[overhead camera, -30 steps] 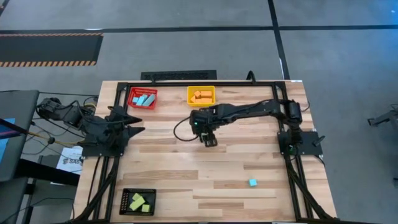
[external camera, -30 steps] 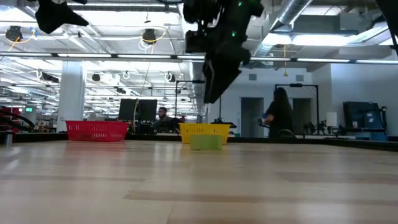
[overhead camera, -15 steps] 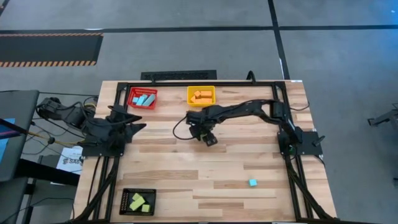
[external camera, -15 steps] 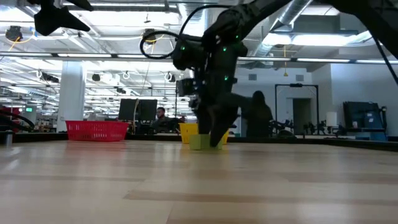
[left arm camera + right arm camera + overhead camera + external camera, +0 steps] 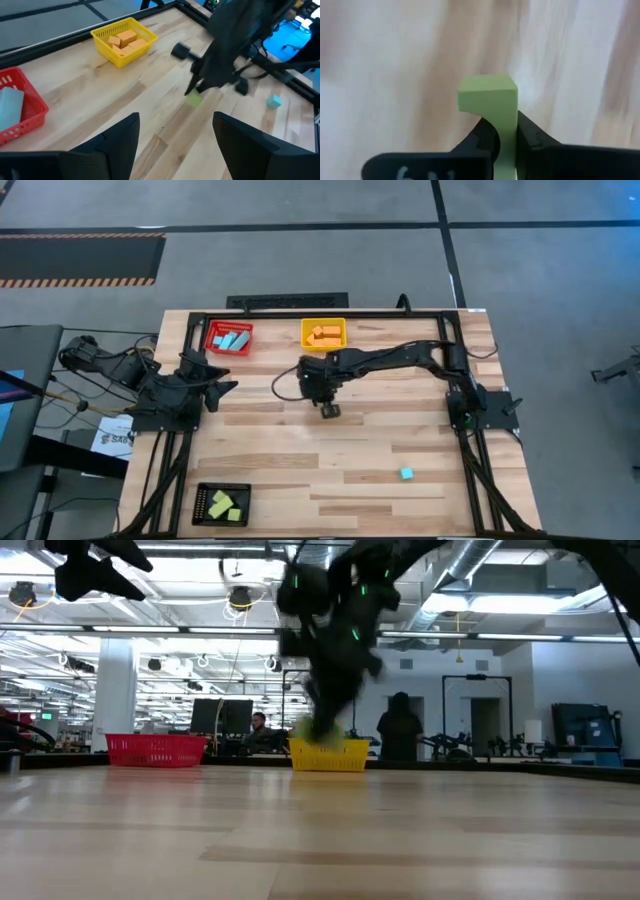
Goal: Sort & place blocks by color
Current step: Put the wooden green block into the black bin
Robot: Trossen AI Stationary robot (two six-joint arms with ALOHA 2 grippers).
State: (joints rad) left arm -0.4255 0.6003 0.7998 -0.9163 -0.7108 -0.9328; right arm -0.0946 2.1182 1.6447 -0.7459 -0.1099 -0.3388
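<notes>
Right gripper clamps a light green block, lifted off the counter nr the yellow bin. Left gripper waits w/ fingers apart at counter's left edge.

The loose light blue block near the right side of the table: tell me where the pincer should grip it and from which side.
Grip the light blue block across two opposite flat side faces, coming straight down from above. It looks like a small cube lying flat on the bare table with nothing beside it, so all its sides are free. The right pincer is busy holding a green block.
</notes>
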